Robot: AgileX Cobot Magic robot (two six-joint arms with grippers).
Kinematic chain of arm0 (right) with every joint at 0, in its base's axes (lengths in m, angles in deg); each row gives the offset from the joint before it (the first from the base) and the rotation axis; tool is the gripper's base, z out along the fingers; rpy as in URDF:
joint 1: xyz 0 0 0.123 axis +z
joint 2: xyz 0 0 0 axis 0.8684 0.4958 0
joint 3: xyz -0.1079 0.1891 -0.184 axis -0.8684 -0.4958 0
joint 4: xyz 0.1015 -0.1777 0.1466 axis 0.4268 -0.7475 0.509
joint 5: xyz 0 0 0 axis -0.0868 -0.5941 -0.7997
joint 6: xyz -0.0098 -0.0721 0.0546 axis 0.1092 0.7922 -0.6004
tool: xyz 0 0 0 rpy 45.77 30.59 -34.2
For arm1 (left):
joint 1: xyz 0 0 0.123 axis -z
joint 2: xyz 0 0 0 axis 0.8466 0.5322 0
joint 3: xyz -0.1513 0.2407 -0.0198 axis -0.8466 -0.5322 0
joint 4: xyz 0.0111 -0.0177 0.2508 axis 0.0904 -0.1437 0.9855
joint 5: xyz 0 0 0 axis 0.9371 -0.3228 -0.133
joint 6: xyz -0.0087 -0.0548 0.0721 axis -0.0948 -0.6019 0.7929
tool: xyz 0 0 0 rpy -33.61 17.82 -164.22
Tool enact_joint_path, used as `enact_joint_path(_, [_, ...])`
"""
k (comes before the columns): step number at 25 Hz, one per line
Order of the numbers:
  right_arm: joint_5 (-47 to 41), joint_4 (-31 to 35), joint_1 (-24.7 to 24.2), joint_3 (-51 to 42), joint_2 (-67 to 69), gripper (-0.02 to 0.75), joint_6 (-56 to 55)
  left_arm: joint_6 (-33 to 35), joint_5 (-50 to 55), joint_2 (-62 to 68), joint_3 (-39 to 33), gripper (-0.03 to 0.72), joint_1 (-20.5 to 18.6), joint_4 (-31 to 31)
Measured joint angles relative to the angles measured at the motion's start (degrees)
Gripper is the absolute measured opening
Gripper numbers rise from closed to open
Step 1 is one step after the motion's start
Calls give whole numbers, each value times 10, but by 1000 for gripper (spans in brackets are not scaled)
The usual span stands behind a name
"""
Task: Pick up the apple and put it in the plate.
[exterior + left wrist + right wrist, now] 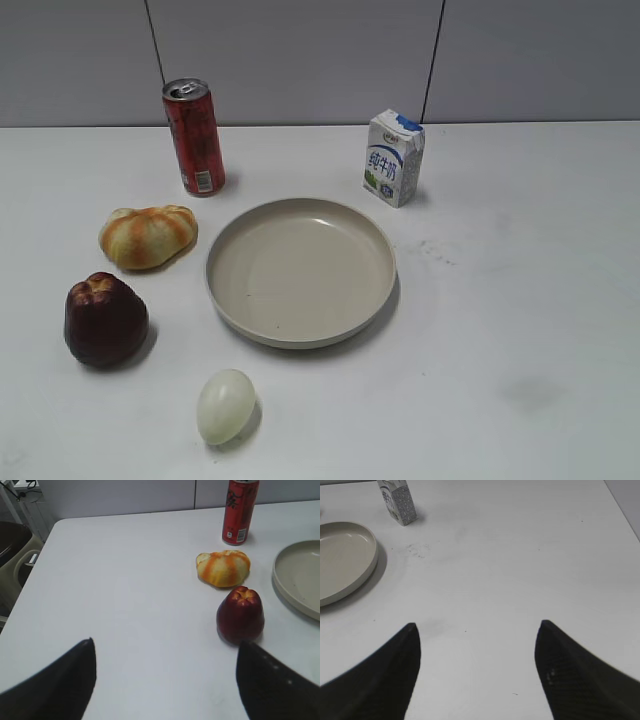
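The dark maroon apple stands upright on the white table at the left, apart from the plate. It also shows in the left wrist view, just beyond my right fingertip. The beige plate lies empty in the middle; its rim shows in the left wrist view and the right wrist view. My left gripper is open and empty over bare table, left of the apple. My right gripper is open and empty, right of the plate. Neither gripper shows in the exterior view.
An orange-striped bun lies behind the apple. A pale egg lies in front of the plate. A red can and a milk carton stand at the back. The table's left edge shows in the left wrist view.
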Motion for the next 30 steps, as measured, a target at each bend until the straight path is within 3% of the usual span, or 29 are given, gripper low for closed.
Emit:
enact_joint_path(17, [0,0,0,0,0,571,0,0,-10,17,6,626,0,-1])
enact_joint_path(24, [0,0,0,0,0,571,0,0,-182,187,25,622,10,-45])
enact_joint_path(30, [0,0,0,0,0,571,0,41,-171,410,105,685,45,-110])
